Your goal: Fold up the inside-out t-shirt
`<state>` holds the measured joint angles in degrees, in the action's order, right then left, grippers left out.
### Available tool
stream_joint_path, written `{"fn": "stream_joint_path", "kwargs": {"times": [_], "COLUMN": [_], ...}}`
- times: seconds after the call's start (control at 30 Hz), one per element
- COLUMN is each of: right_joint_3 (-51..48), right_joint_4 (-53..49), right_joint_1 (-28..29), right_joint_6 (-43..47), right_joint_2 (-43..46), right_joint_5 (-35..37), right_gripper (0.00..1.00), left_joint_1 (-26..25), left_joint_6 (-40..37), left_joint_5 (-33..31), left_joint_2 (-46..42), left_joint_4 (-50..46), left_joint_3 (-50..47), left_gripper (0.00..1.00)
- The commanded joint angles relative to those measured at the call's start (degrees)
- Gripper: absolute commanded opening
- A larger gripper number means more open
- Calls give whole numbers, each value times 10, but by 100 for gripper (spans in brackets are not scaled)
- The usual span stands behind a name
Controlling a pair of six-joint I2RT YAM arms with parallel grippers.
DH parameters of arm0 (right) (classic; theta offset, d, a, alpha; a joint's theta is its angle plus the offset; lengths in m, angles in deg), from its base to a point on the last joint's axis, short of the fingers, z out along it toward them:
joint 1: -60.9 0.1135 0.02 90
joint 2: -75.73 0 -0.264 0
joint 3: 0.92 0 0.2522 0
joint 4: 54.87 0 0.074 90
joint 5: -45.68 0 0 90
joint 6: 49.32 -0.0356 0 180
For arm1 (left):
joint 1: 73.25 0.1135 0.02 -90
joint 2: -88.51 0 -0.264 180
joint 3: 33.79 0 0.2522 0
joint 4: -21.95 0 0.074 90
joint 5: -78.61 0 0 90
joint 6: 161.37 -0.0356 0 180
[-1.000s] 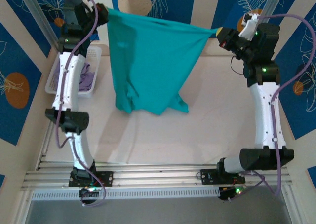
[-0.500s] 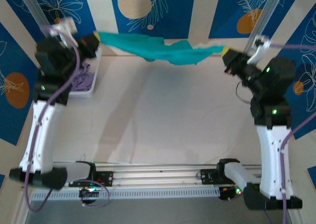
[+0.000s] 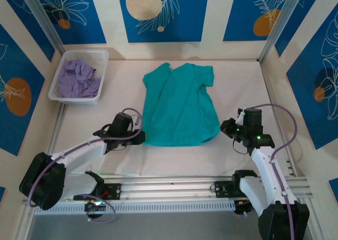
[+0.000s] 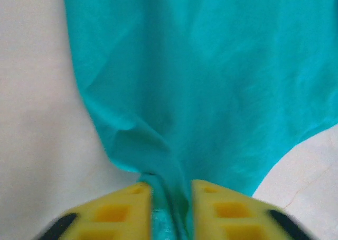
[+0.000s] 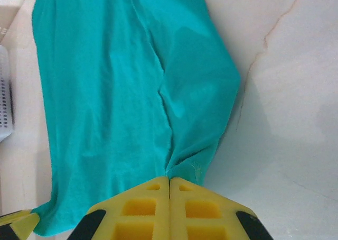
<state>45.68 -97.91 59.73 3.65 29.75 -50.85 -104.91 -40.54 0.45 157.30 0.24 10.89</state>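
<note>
Teal inside-out t-shirt (image 3: 181,105) flat on table (image 3: 174,163); left fingers (image 4: 119,213) narrowly parted, hem between them; right fingers (image 5: 142,211) pinched shut on other hem corner.

Left arm (image 3: 79,153) low, bent sharply at the elbow, forearm reaching toward the near-left hem corner of the inside-out t-shirt (image 3: 182,105). Left hand (image 3: 141,137) at that corner, yellow fingers slightly parted, cloth bunched in the gap. Right arm (image 3: 266,166) bent, forearm angled from its base toward the shirt's near-right hem corner. Right hand (image 3: 224,128) at that corner, fingers pressed together, pinching the hem edge. Both wrists low.
</note>
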Motion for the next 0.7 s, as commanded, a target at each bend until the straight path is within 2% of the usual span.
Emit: {"fn": "stream_joint_path", "kwargs": {"times": [0.0,0.1,0.2,0.43,0.6,0.67], "right_joint_3": [17,40,67,128,138,140], "right_joint_4": [16,-10,-42,-80,-71,-69], "right_joint_1": [-3,-4,-6,-32,-44,-47], "right_joint_6": [18,43,60,68,60,59], "right_joint_2": [-4,-13,-14,-12,-16,-16], "right_joint_5": [-31,-49,-69,-145,-179,-183], "right_gripper": [0,0,0,0,0,0], "left_joint_1": [-7,-27,-78,-191,-215,-215], "left_joint_6": [-30,-63,-128,-298,-355,-362], "left_joint_5": [-5,-35,-78,-79,-36,-40], "left_joint_2": [-2,-19,-26,93,188,216], "left_joint_4": [51,58,73,89,108,108], "left_joint_3": [18,26,45,139,193,211], "left_gripper": [42,62,73,72,71,70]}}
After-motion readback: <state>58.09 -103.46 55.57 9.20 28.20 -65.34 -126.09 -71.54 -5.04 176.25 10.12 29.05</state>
